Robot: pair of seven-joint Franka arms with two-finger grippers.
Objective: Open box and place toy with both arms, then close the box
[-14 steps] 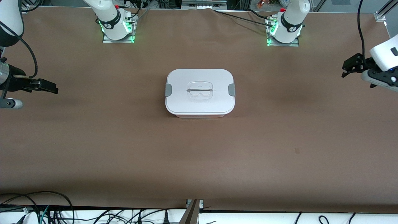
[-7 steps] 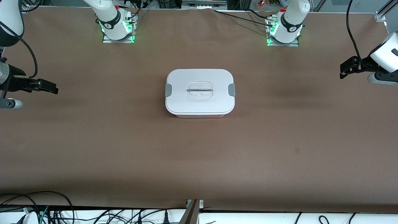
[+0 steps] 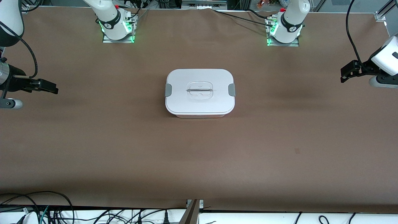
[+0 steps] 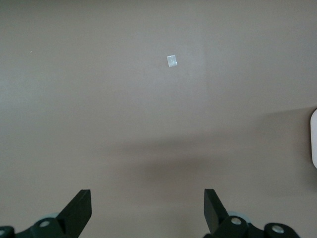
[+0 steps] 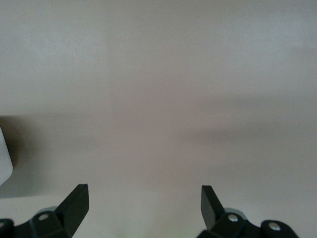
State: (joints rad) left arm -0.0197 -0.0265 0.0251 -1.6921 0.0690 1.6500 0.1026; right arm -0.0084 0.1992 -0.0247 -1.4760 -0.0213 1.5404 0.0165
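Note:
The box (image 3: 199,107) stands in the middle of the table with its white lid (image 3: 199,77) on, a grey clip (image 3: 168,90) at each end and a recessed handle (image 3: 199,90) in the centre. The toy is out of view. My left gripper (image 3: 342,75) hovers open and empty over the left arm's end of the table; in its wrist view the gripper (image 4: 147,208) faces bare table, with the box's edge (image 4: 313,139) at the border. My right gripper (image 3: 54,89) hangs open and empty over the right arm's end; the gripper (image 5: 143,203) also sees the box's edge (image 5: 4,153).
Brown paper covers the table (image 3: 124,149). A small pale mark (image 3: 297,151) lies on it nearer the front camera, toward the left arm's end, also seen as a mark (image 4: 172,60) in the left wrist view. Cables (image 3: 46,211) run along the front edge.
The left arm's hand has shifted slightly over its end of the table, staying open. The right arm and the box have not moved.

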